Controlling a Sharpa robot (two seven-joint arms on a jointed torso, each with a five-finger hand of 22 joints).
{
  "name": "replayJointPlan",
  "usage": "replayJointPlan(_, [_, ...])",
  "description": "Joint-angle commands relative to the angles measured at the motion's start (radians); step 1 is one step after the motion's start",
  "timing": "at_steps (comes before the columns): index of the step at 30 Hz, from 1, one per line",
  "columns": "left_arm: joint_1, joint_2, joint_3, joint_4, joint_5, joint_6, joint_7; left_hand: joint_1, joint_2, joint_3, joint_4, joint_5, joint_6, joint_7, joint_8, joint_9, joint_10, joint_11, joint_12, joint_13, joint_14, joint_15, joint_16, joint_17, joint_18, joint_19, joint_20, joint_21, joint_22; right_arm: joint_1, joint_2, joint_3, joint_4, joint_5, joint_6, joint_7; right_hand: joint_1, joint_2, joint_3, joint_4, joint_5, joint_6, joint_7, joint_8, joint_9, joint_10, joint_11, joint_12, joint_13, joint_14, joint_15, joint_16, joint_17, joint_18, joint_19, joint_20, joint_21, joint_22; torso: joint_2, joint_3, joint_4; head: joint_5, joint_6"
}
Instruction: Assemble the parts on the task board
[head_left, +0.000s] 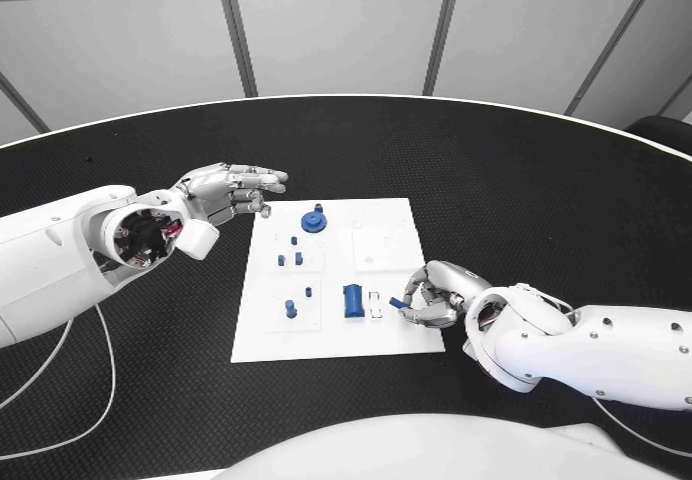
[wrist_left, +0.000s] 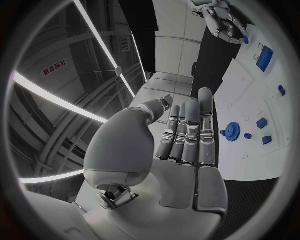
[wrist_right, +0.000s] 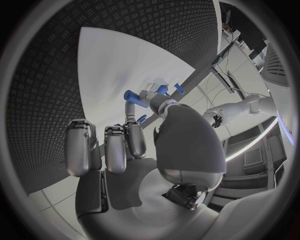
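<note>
White board (head_left: 335, 330) flat at the middle of the black surface (head_left: 548, 180), long side running from twelve to six o'clock. On it, several small blue parts: a round gear-like piece with a knob (head_left: 313, 221) toward twelve, little pegs (head_left: 290, 258) just below it, another small piece (head_left: 290, 307) toward seven, and a taller rectangular block (head_left: 353, 300) near the middle of the lower half. Right robot hand (head_left: 433, 295) low over the board's four o'clock edge, fingers curled in and pinching a small blue part (head_left: 398, 302) at the fingertips, just beside the rectangular block and a small white slot. Same part (wrist_right: 132, 96) at the fingertips in the right wrist view, close above the board. Left robot hand (head_left: 231, 190) off the board's eleven o'clock corner, raised, fingers loosely apart and holding nothing. Probably light, rigid plastic, smooth and easy to let slip or twist between metal fingertips; too small for more than a fingertip pinch. Best taken by the flat sides near the upper end, leaving the lower end free to enter its seat. Likely a close fit, so square alignment before pressing, and only gentle force.
</note>
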Motion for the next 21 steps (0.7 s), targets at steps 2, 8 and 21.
replayJointPlan(2, [0.0,0.002,0.0,-0.001,0.0,0.002,0.0,-0.01,0.001,-0.001,0.005,-0.002,-0.003,0.005,-0.006,0.001,-0.007,-0.001,0.0,0.001,-0.005,0.004,-0.001,0.001,0.007,0.006,0.004,-0.006,-0.001,0.0,0.034,0.0,-0.028,0.036,0.013,0.009,-0.01,0.01,0.027,-0.016,0.004,-0.002,-0.009,0.006,0.004,0.031,-0.006,0.005,0.173,0.101,-0.006,0.006,0.239,0.006,0.085,-0.007,0.003,0.235,0.0,-0.0002,0.0002,-0.001,0.002])
replayJointPlan(8, [0.0,0.003,0.0,-0.001,0.0,0.002,-0.002,-0.01,0.001,-0.001,0.007,-0.002,-0.004,0.005,-0.007,0.001,-0.008,-0.001,0.001,0.001,-0.005,0.004,-0.001,0.001,0.007,0.007,0.004,-0.008,-0.002,0.0,0.069,0.001,-0.059,0.07,0.018,0.021,-0.019,0.011,0.027,-0.014,0.006,-0.004,-0.01,0.007,0.006,0.031,-0.006,0.005,0.173,0.101,-0.006,0.006,0.238,0.007,0.085,-0.007,0.002,0.234,0.002,0.0015,0.0,0.003,0.001])
replayJointPlan(21, [0.0,0.006,0.0,-0.003,0.0,0.003,-0.002,-0.009,0.001,0.0,0.007,-0.001,-0.004,0.004,-0.008,0.001,-0.008,-0.001,0.001,0.001,-0.005,0.004,-0.001,0.001,0.007,0.007,0.004,-0.008,-0.003,0.0,0.098,0.002,-0.071,0.081,0.003,0.032,-0.051,0.01,0.023,-0.004,0.008,-0.004,-0.012,0.011,0.013,0.034,-0.008,0.01,0.175,0.101,-0.008,0.007,0.24,0.006,0.086,-0.008,0.006,0.235,0.0,0.0016,-0.0011,0.005,0.002])
